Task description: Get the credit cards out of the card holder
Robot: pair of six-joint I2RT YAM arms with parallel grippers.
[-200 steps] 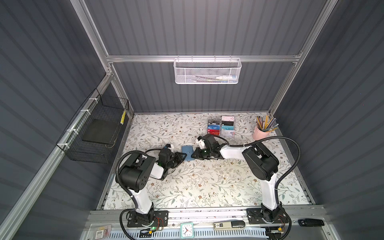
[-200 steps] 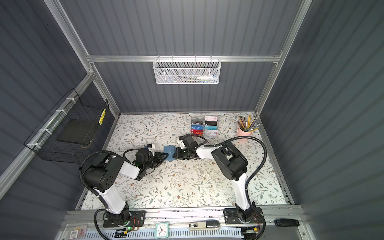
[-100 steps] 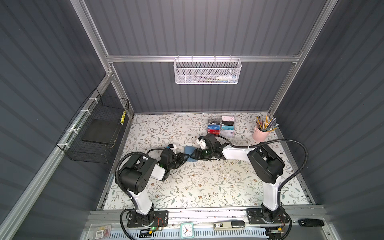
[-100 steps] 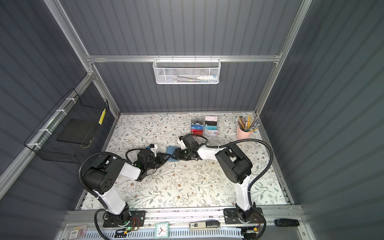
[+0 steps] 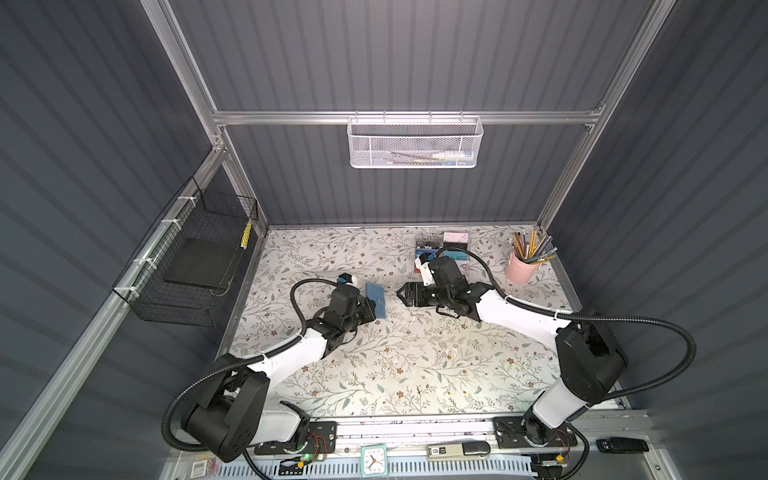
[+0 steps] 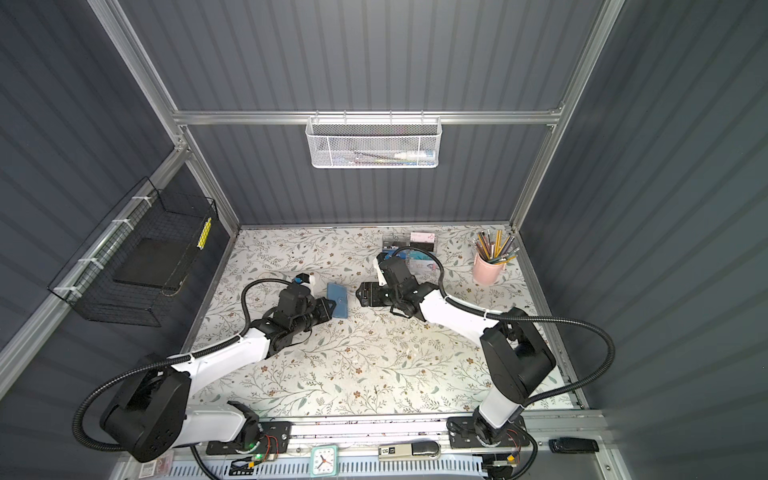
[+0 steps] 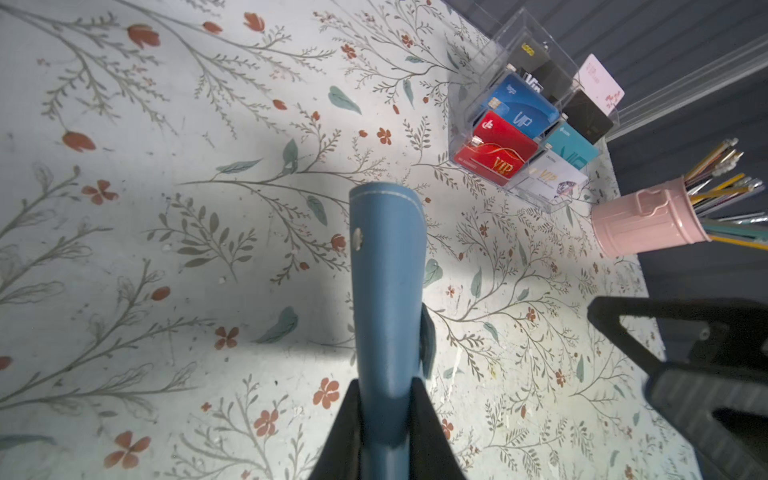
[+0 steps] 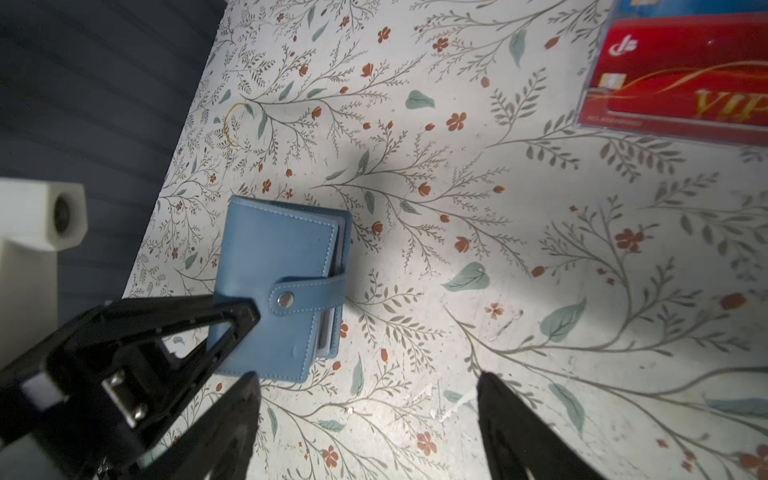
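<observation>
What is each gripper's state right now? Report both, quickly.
Left gripper: closed on the card holder.
Right gripper: open, holding nothing, apart from the card holder.

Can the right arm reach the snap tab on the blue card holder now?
Probably yes: the open right gripper faces the tab, bare table between; the left gripper holds the card holder elsewhere.

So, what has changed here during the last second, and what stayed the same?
The right gripper opened, let go of the card holder and drew back toward its own side, so a gap now separates them. The left gripper stays shut on the holder's edge. The holder has been lifted and tilted, its tab still snapped.
</observation>
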